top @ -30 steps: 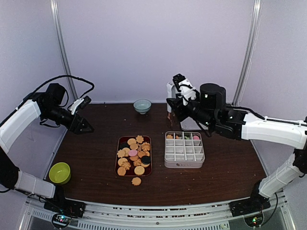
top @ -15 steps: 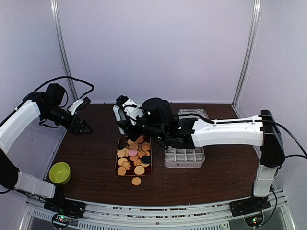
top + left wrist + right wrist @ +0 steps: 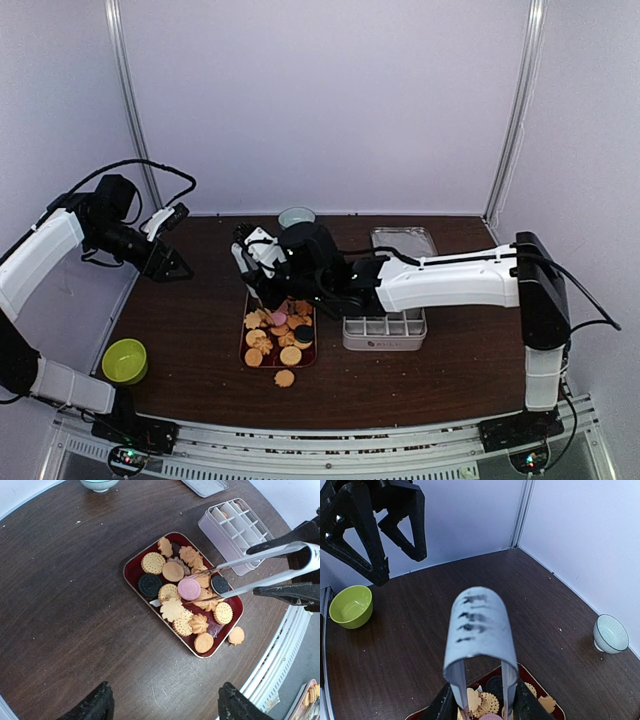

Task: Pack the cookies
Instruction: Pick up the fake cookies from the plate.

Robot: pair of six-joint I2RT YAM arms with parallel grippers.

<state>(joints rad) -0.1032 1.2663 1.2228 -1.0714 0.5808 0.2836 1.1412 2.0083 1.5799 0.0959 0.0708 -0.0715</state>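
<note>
Tongs (image 3: 479,625) over cookies (image 3: 189,589) — markings unreadable

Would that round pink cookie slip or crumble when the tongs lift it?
Probably light: the round pink cookie is small and thin, atop others in the dark red tray. Its smooth face could slip between the thin metal tongs. It looks rigid, so a hard pinch might crack it.

Right arm (image 3: 450,282), tongs (image 3: 477,630) span tray (image 3: 132,573); open table (image 3: 65,605) left of tray.
</note>
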